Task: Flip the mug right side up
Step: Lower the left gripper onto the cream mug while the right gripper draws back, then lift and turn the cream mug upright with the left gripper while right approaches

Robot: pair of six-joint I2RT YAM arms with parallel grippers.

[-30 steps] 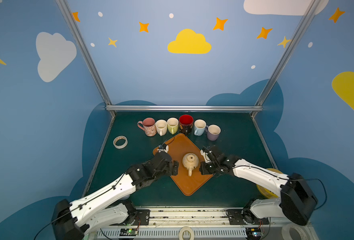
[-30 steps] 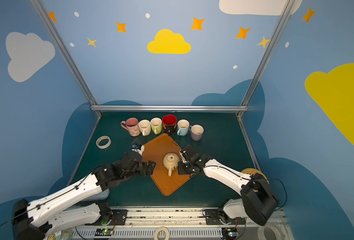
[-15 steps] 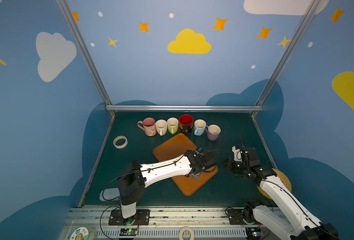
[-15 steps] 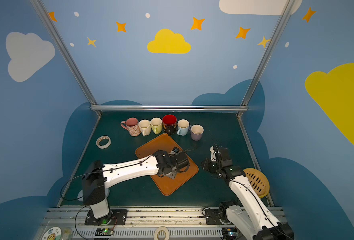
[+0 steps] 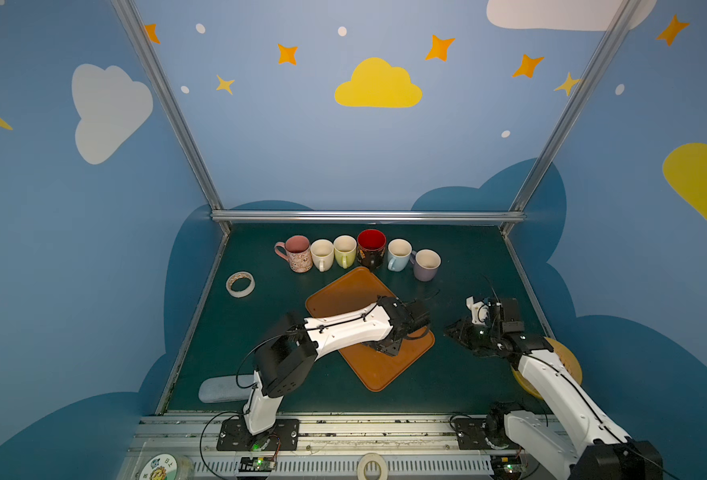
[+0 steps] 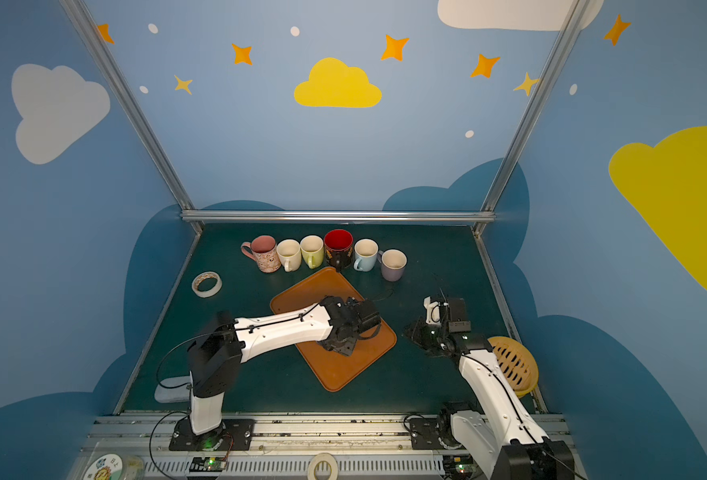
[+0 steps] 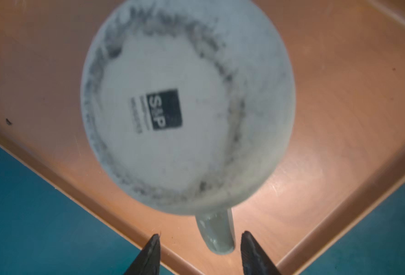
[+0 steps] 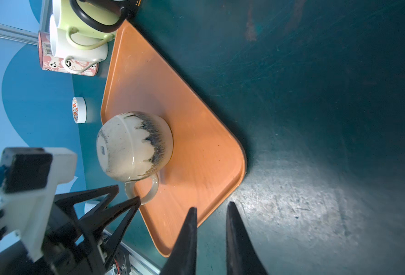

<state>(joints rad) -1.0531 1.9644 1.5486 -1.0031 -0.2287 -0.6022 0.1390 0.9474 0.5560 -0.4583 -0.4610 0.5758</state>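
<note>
The mug [image 7: 187,107], cream with dark speckles, stands upside down on the orange tray [image 7: 339,95], its stamped base facing my left wrist camera. My left gripper [image 7: 201,237] is open, and the mug's handle [image 7: 217,233] sits between its fingers with a gap on each side. The right wrist view shows the mug [image 8: 135,145] from the side, with a left finger [image 8: 125,212] at its handle. My right gripper [image 8: 212,206] hovers by the tray's corner, jaws a narrow gap apart and holding nothing. In both top views my left wrist [image 5: 401,320] hides the mug.
Several upright mugs [image 5: 345,251] line the back of the green table beyond the tray [image 5: 343,295]. A tape roll [image 5: 240,284] lies at the left, a yellow basket [image 6: 514,365] at the right edge and a grey pad [image 5: 223,388] at the front left.
My left arm has swung in over the mug and its jaws have narrowed around the handle. My right arm has drawn back to the right, off the tray.
</note>
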